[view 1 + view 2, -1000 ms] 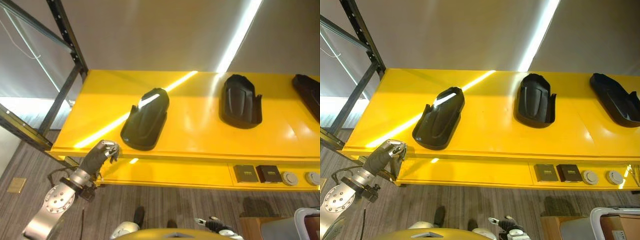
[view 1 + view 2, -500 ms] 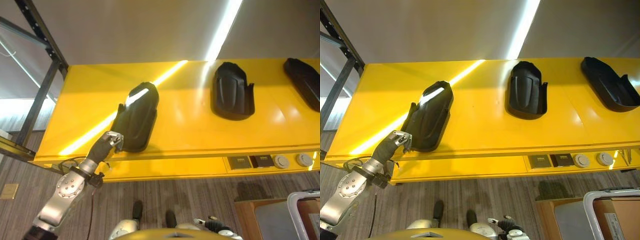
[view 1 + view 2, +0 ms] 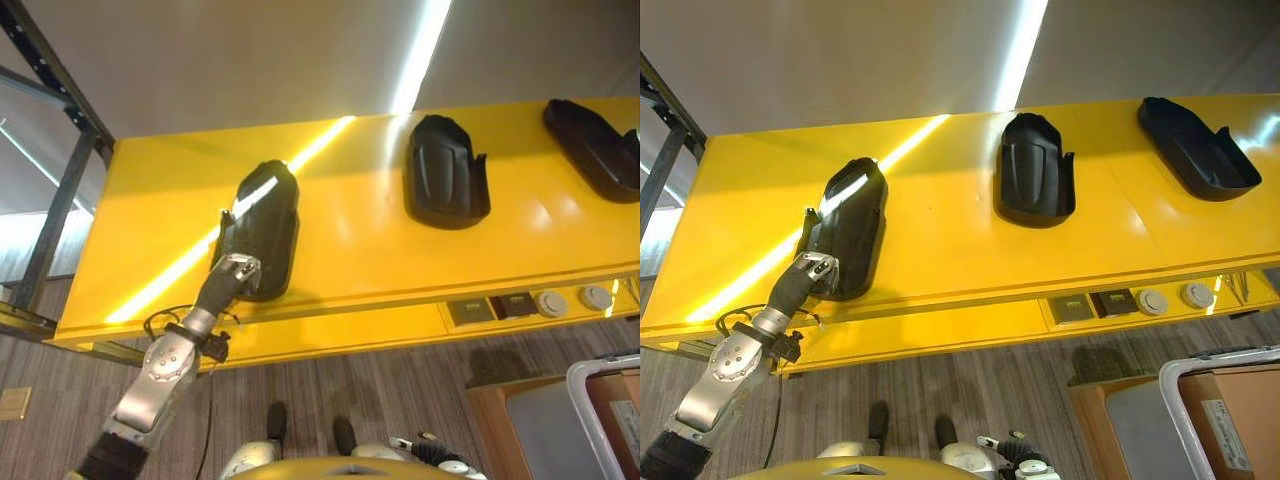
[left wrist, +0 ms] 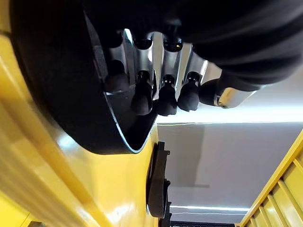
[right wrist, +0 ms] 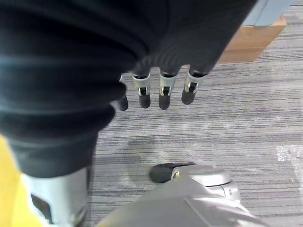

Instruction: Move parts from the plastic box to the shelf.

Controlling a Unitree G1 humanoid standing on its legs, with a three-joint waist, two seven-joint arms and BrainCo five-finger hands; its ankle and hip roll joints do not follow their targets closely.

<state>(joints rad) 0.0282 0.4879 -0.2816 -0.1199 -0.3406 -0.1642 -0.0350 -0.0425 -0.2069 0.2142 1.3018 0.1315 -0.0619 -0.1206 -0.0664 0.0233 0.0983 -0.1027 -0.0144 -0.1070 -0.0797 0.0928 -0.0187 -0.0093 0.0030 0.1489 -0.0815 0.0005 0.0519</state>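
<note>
The step in hand looks like grasping: a black moulded plastic part [image 3: 260, 232], long and curved like a shell, lies on the glossy yellow shelf [image 3: 360, 250] towards its left, with its near end by the front edge. The robot's left hand [image 3: 234, 277] reaches up to that near end. In the left wrist view its dark-tipped fingers [image 4: 162, 97] are gently bent and rest against the part's edge; whether they pinch it I cannot tell.

Two more black moulded parts [image 3: 446, 172] lie further right, well apart. The right hand [image 5: 156, 92] hangs over grey carpet, fingers relaxed, holding nothing.

Next, probably, the left hand stays at the part.
</note>
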